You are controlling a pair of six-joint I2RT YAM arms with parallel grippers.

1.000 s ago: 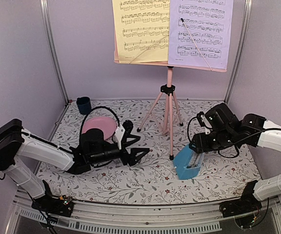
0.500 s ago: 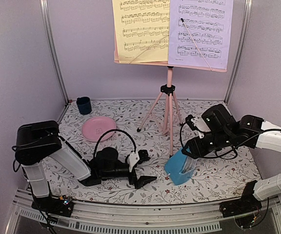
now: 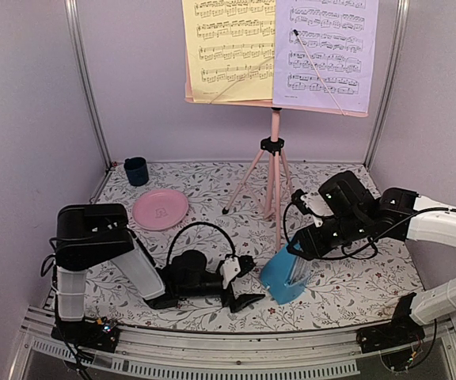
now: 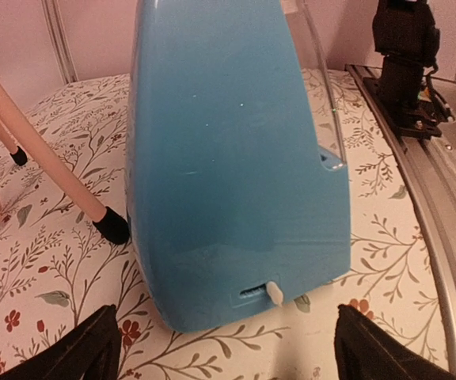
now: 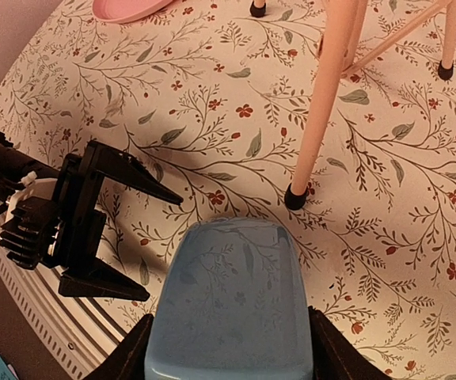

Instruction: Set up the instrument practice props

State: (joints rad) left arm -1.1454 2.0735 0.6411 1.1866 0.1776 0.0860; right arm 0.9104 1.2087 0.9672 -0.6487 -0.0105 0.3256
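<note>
- Metronome (image 3: 286,275) near the table's (image 3: 355,285) front edge, just beside a music stand (image 3: 275,142) foot, right tool (image 3: 303,249) pinching its top.
- Left tool (image 3: 248,281) low beside it, spread wide, empty.
- Yellow sheet (image 3: 228,47), lavender sheet (image 3: 327,47) on the stand.

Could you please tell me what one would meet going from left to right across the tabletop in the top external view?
pink plate → left gripper, jaws open → blue metronome
</note>
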